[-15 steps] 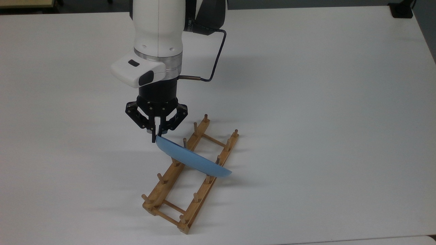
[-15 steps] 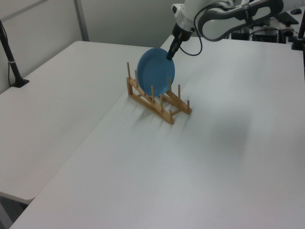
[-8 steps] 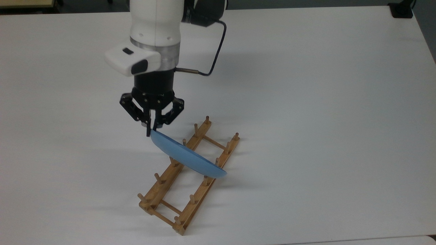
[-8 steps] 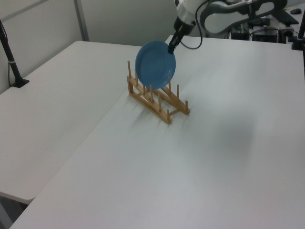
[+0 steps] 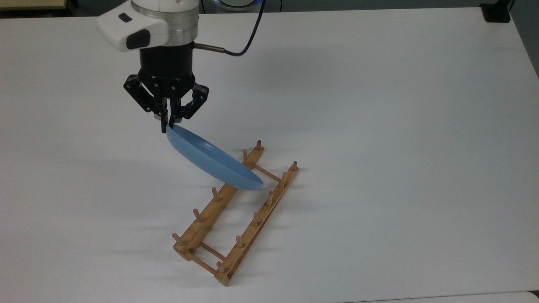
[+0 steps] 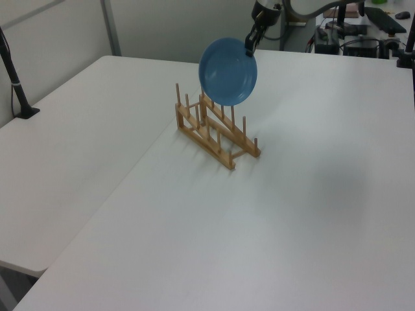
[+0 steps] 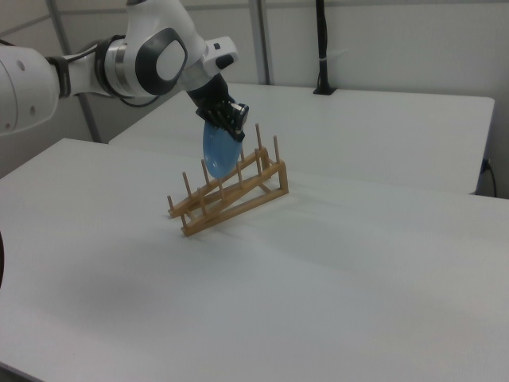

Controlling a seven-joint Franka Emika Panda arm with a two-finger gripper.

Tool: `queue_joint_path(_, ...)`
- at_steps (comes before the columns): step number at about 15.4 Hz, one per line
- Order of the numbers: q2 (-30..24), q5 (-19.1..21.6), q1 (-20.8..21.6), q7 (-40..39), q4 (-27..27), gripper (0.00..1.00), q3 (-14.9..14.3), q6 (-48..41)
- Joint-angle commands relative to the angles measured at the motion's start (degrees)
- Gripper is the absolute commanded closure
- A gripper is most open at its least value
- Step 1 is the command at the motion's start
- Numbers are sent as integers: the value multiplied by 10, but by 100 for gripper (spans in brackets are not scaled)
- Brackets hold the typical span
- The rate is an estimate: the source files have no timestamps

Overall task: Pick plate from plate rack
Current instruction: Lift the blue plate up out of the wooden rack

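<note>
Compared with the pictures taken a second and half a second before, the plate (image 5: 212, 160) had been raised higher and carried toward the top view's upper left. Earlier its lower edge was seen down among the pegs; at this moment it was seen hanging in the air above the plate rack (image 5: 236, 214), with its lower edge over the rail at the rack's far end in the top view. In the left view the plate (image 6: 227, 71) was seen with its lower edge still level with the tops of some pegs of the plate rack (image 6: 216, 133). The rack itself was seen slightly shifted on the table between the pictures.

The gripper (image 5: 167, 125) was closed on the plate's upper rim, the rim being pinched between its two black fingers, and the plate was hung tilted from that single hold. In the right view the gripper (image 7: 231, 124) and the plate (image 7: 218, 149) were seen above the middle of the plate rack (image 7: 229, 192).

The plate was shown as round, shallow, light blue and glossy, with a raised rim and no pattern. The rack was of light brown wood, with two long rails joined by thin crossbars and set with upright pegs.

The rack was stood on a white table (image 5: 400, 147). Grey partition walls and a black pole (image 7: 321, 48) were seen behind, in the right view.
</note>
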Motion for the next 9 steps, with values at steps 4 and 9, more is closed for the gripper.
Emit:
queue_joint_path(4,-52,133,-39,-121,-23,100,-1,-130)
queue_joint_path(9,-52,163,-60,-294,-37,100,-2,-281)
